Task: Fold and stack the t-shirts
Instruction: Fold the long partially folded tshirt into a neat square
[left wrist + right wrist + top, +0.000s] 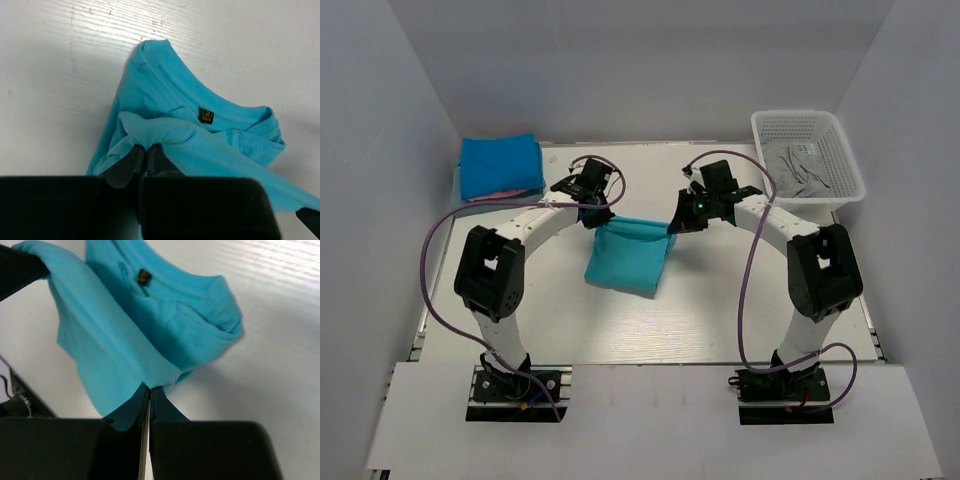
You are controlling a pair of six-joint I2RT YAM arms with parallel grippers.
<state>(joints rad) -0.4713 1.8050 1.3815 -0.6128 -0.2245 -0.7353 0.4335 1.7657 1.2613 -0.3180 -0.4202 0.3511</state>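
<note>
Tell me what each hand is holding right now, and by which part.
Both grip the bright turquoise fabric t-shirt: the left hand pinches a bunched fold near the neck label, the right hand a folded edge on the other side.

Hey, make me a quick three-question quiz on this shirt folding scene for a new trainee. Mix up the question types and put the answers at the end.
1. True or false: the left gripper and the right gripper are each shut on the turquoise t-shirt.
2. Where does the folded stack sit? A) at the far-left corner of the table; B) between the arm bases; C) under the turquoise t-shirt.
3. Fill in: the crumpled pale grey fabric lies in the white ____.

Key: 1 true; 2 A; 3 basket.
</note>
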